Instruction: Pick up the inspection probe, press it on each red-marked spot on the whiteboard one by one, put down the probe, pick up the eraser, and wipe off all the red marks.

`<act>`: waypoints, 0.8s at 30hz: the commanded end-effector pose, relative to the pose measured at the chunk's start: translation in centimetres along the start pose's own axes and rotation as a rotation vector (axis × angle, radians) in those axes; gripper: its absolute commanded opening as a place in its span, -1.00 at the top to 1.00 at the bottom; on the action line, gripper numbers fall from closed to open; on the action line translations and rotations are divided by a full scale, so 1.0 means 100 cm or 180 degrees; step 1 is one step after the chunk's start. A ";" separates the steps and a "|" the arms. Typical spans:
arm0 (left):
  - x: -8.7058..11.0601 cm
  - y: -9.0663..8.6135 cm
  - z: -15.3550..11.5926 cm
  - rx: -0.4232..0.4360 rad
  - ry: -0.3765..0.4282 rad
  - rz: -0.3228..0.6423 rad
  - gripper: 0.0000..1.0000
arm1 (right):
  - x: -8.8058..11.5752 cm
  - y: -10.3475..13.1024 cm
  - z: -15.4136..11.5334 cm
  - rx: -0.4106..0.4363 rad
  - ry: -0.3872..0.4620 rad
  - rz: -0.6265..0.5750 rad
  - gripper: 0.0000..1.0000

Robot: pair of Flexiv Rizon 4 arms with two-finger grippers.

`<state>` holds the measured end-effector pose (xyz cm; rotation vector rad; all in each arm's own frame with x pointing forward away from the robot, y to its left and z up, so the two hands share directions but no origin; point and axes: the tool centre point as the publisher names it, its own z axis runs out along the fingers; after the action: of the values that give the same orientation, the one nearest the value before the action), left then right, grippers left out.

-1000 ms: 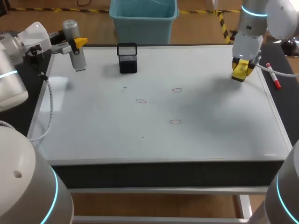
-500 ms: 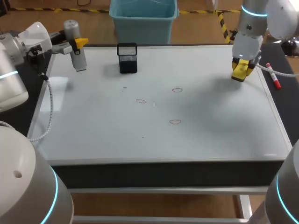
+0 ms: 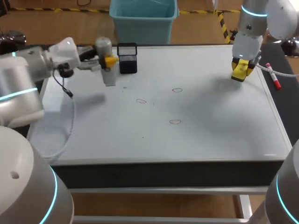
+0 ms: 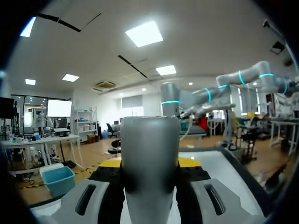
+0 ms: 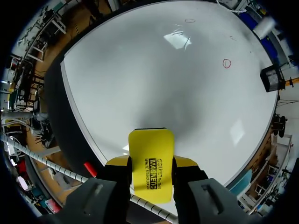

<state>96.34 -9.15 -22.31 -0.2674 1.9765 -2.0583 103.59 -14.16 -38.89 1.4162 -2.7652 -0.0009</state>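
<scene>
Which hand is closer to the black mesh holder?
Left. The left hand, holding the probe, is beside the black mesh holder; the right hand, holding the eraser, is far across the whiteboard.

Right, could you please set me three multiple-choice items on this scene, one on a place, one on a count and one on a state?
1. Where does the black mesh holder stand? A. At the whiteboard's far edge, beside the probe. B. At its near right corner. C. In its middle.
2. How many red marks are on the whiteboard? A. Two. B. Three. C. Five.
3. What state is the right gripper in? A. Open, empty. B. Shut on the yellow eraser. C. Shut on the probe.
Answers: 1 A, the head view shows it there; 2 B, three small loops show; 3 B, both fingers flank the eraser.
</scene>
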 end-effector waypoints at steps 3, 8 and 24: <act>0.040 0.005 0.044 0.0043 0.0312 0.0020 1.00 | 0.000 -0.001 -0.001 0.0000 0.0011 -0.0008 1.00; 0.061 0.003 0.066 0.0047 0.0557 0.0042 1.00 | 0.000 -0.001 -0.001 0.0000 0.0011 -0.0008 1.00; 0.072 0.027 0.086 0.0024 0.0785 -0.0052 1.00 | 0.000 -0.001 -0.001 0.0000 0.0011 -0.0008 1.00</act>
<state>91.91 -19.20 -24.70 -0.0396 2.1037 -2.1893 103.59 -14.15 -38.89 1.4165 -2.7652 -0.0009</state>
